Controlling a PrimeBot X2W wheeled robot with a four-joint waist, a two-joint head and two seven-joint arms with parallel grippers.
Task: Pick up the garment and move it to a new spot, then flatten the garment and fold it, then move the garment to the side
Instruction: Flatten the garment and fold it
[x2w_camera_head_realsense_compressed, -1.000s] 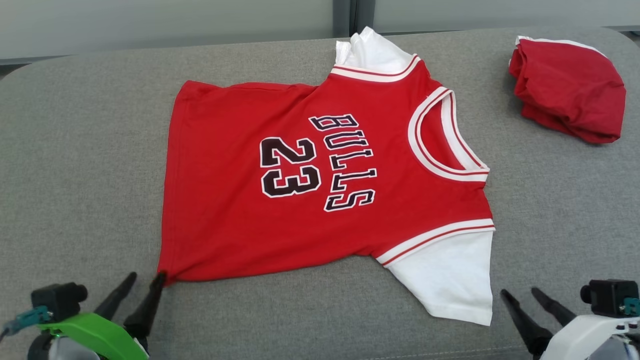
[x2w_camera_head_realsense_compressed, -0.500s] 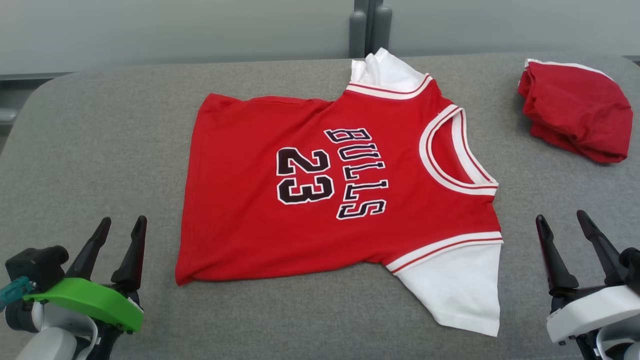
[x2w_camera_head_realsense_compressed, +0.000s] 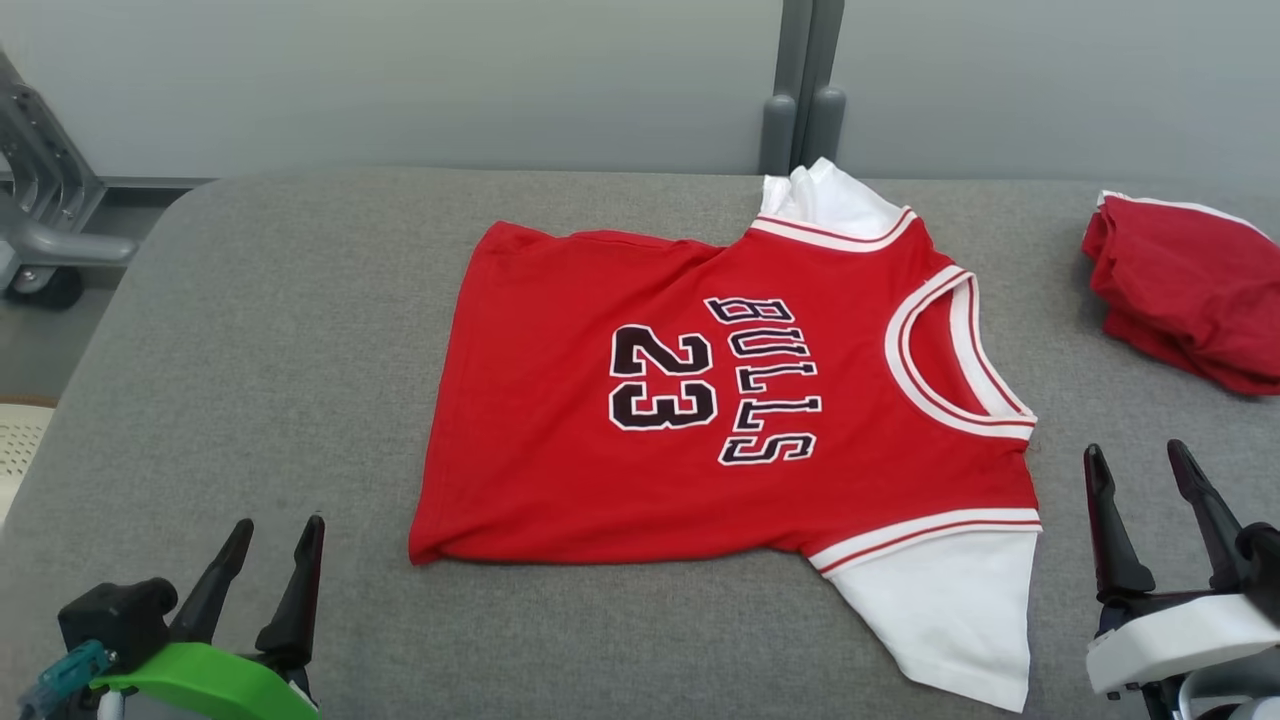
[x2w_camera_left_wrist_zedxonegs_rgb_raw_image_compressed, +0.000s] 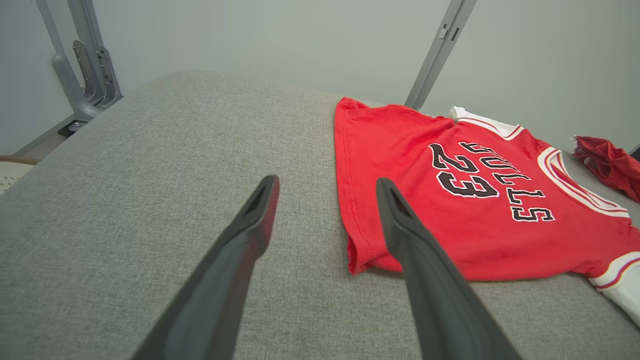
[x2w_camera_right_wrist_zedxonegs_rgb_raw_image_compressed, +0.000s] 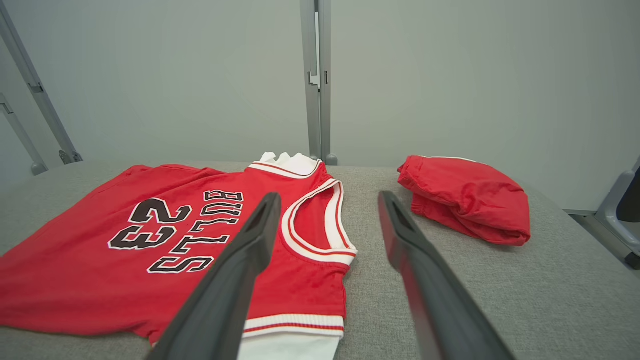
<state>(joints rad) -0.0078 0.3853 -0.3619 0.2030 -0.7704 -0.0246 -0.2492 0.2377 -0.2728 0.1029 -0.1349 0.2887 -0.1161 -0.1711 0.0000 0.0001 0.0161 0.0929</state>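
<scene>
a red jersey-style garment (x2w_camera_head_realsense_compressed: 600, 480) lies face up and nearly flat on the grey padded bench (x2w_camera_head_realsense_compressed: 250, 350), stretched crosswise between two pairs of jaws poised at the near edge, both spread wide and holding nothing. its long axis runs from one pair to the other: the hem faces the left jaws, the striped collar (x2w_camera_head_realsense_compressed: 900, 365) and shoulders face the right jaws. ahead of the left jaws, a little to their inner side, sits the near hem corner (x2w_camera_left_wrist_zedxonegs_rgb_raw_image_compressed: 357, 262), close to the inner finger (x2w_camera_left_wrist_zedxonegs_rgb_raw_image_compressed: 420, 265) but apart from it. just inside the right jaws lie the shoulder edge and the near white sleeve (x2w_camera_head_realsense_compressed: 950, 610), which reaches back toward the robot past the fingertips; of the two pairs, the right appears the closer to cloth. the far white sleeve (x2w_camera_head_realsense_compressed: 825, 200) is bunched up beyond the collar, well ahead of both pairs. on the outer side of the right jaws and further ahead, a second red bundle (x2w_camera_head_realsense_compressed: 1190, 290) rests apart from the garment. the spreading looks largely done and the fold not yet begun; a fold would likely call on both arms, each taking its own end, with the crumpled far sleeve the likeliest to spoil the crease.
</scene>
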